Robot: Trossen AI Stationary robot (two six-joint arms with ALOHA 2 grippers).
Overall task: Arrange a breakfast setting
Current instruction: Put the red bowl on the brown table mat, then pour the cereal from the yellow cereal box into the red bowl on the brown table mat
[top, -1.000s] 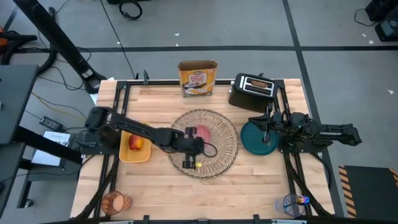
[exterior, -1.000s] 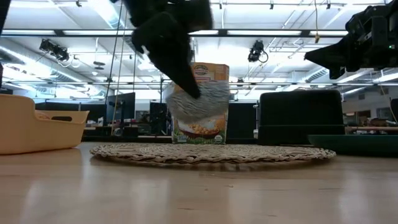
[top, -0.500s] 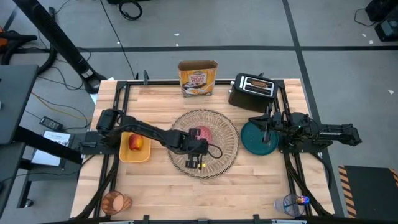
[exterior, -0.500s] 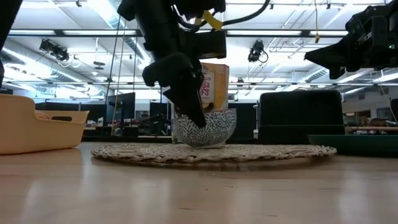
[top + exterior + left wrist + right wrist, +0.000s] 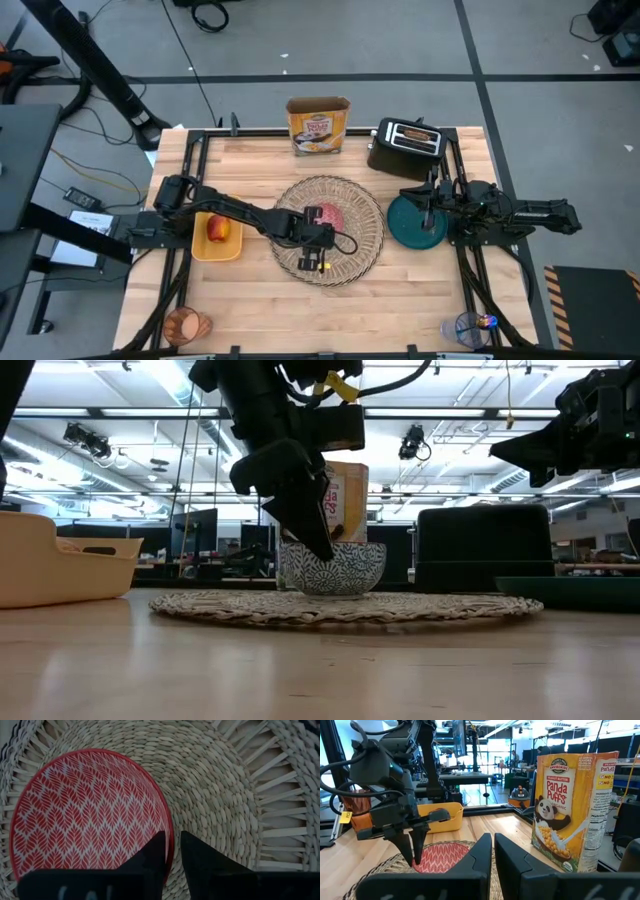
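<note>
Small bowl [image 5: 87, 815], red-patterned inside, sits on the woven placemat [image 5: 335, 230], just left of its centre. My left gripper [image 5: 170, 852] straddles the rim, fingers narrowly parted, one each side. Likely rigid, light, breakable; the rim suits pinching. My right gripper [image 5: 492, 852], shut, waits over the teal plate [image 5: 415, 222].

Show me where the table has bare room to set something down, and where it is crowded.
Bare wood runs along the near edge, between the placemat and the orange cup. A narrower strip lies between the cereal box and the placemat. It is crowded at the placemat, where the left gripper straddles the bowl rim, and around the plate.
</note>
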